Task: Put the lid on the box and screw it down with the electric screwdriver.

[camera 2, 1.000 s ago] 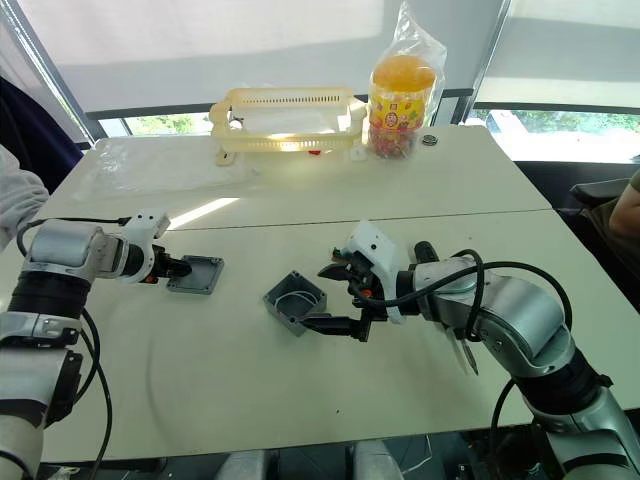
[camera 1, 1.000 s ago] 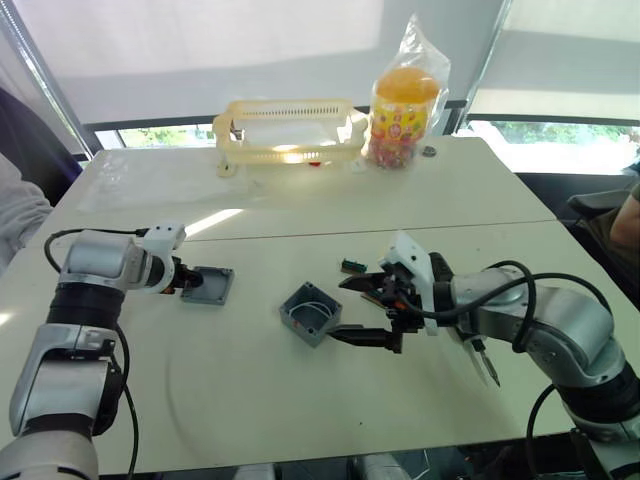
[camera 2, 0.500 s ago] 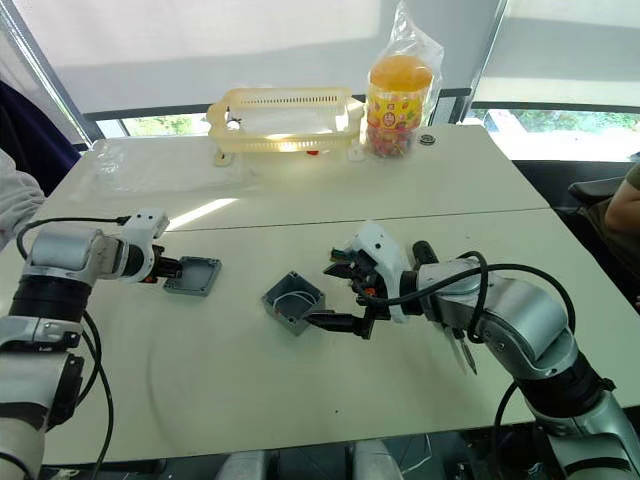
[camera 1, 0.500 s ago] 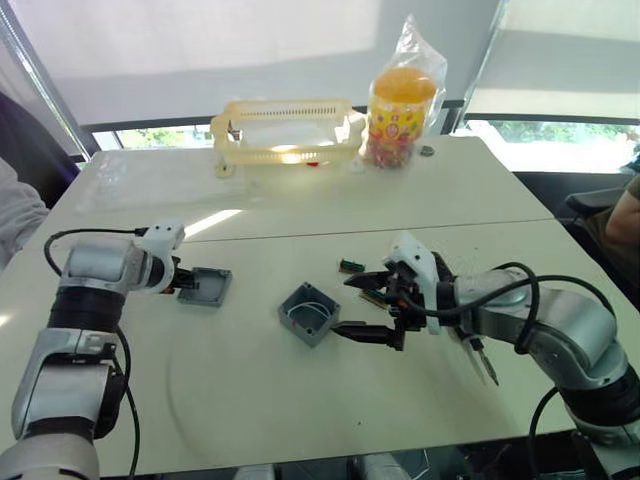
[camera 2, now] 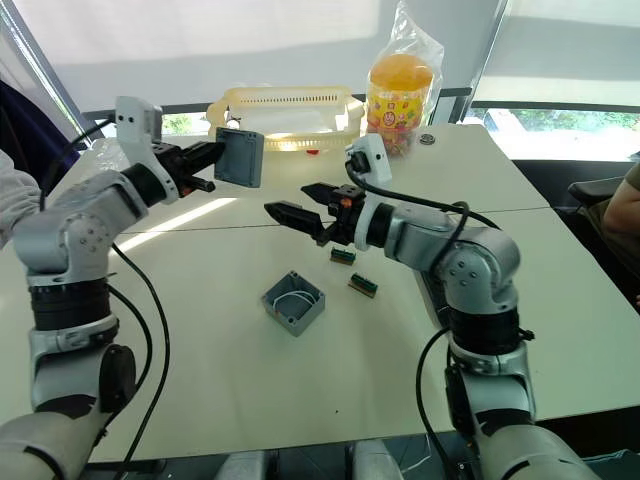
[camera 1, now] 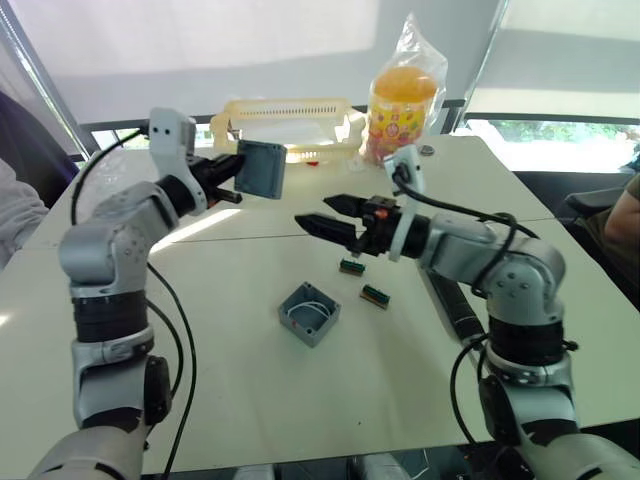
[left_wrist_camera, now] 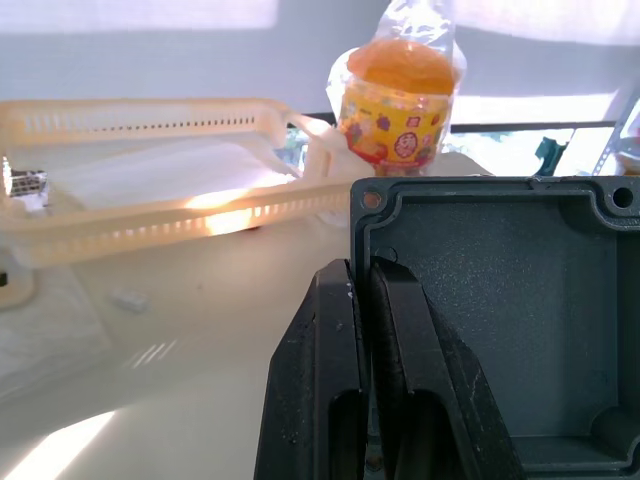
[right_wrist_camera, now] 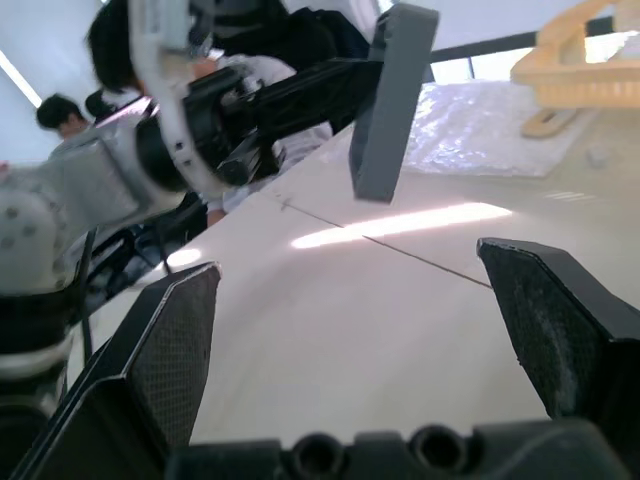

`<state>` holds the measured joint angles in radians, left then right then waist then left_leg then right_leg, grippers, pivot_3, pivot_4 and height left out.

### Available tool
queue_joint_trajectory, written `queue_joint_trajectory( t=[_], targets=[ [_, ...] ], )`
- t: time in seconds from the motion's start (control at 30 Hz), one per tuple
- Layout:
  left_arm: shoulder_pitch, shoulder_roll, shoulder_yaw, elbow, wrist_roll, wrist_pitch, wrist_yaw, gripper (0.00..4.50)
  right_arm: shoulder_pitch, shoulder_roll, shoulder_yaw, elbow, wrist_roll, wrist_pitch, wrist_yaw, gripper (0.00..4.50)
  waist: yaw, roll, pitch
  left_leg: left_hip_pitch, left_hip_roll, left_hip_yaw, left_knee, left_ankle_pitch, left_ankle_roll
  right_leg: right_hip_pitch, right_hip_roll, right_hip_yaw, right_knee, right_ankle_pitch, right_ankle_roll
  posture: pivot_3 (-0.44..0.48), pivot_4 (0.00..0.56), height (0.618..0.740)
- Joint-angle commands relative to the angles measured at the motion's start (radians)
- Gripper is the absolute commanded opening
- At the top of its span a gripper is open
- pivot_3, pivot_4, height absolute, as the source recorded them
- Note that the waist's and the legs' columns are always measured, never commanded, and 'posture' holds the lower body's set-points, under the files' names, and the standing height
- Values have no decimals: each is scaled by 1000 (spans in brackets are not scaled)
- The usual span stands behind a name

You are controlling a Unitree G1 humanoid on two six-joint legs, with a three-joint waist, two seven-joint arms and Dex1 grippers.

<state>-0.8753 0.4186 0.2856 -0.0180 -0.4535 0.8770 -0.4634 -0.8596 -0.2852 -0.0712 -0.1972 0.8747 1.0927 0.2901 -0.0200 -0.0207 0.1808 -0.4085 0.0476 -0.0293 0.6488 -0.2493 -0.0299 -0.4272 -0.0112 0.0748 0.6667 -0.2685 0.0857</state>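
My left gripper (camera 1: 237, 171) is raised well above the table and shut on one edge of the grey-blue lid (camera 1: 260, 168), which stands on edge in the air. In the left wrist view the fingers (left_wrist_camera: 340, 380) pinch the lid's rim (left_wrist_camera: 500, 320), its hollow side showing. My right gripper (camera 1: 312, 211) hangs open in mid-air just right of the lid, pointing at it, holding nothing. The open box (camera 1: 309, 313) with a white wire inside sits on the table below. The dark electric screwdriver (camera 1: 452, 308) lies on the table right of the box, partly behind my right arm.
Two small green blocks (camera 1: 351, 266) (camera 1: 375, 296) lie between the box and the screwdriver. A yellow basket (camera 1: 285, 125) and a bagged candy jar (camera 1: 403, 100) stand at the back. A person's sleeve (camera 1: 12, 210) shows at the left edge, and another person (camera 1: 625, 215) at the right.
My left arm lifted the lid off the table and high up toward the centre. My right gripper left the box's side and rose toward the lid, still open.
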Motion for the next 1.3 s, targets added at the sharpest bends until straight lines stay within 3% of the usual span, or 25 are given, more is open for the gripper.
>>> queue_joint_trajectory(
  t=[0.03,0.63,0.73,0.97,1.07,1.2,1.3],
  targets=[
    [-34,-11,-16,-49,-24,-46,3,10,-73,40,-50,60,-30,-58,-47,4500,0,0,0,0,0,0,0,0,0,0,0,0,0,0,0,0,150,740],
    [-20,-10,-80,-100,-59,-57,-16,10,-104,104,-121,104,3,-35,-90,4500,-1,1,0,-1,0,0,-1,0,0,0,0,0,-1,0,0,0,150,740],
    [-19,-11,-80,-102,-60,-56,-15,0,-98,103,-116,101,0,-37,-88,3632,-1,1,0,-1,0,0,-1,0,0,0,0,0,-1,0,0,0,150,740],
    [-5,-5,-82,-105,-59,-56,-15,0,-92,110,-118,97,12,-39,-94,116,-2,1,1,-1,0,0,-1,0,0,0,0,0,-1,0,0,0,150,740],
    [1,1,-84,-110,-62,-50,-17,0,-91,115,-122,97,20,-39,-100,113,-2,1,1,-1,0,0,-1,0,0,0,0,0,-1,0,0,0,150,740],
    [13,33,-58,-100,-89,-33,-39,1525,-86,118,-125,81,29,-46,-93,113,-3,1,1,-1,0,0,-2,0,0,0,0,0,-1,0,0,0,150,740],
    [28,81,14,-103,-185,38,-81,3019,-69,95,-105,29,0,-81,-71,113,-8,2,1,-1,0,0,-2,0,0,-1,0,0,-1,0,0,0,150,740]
  ],
)
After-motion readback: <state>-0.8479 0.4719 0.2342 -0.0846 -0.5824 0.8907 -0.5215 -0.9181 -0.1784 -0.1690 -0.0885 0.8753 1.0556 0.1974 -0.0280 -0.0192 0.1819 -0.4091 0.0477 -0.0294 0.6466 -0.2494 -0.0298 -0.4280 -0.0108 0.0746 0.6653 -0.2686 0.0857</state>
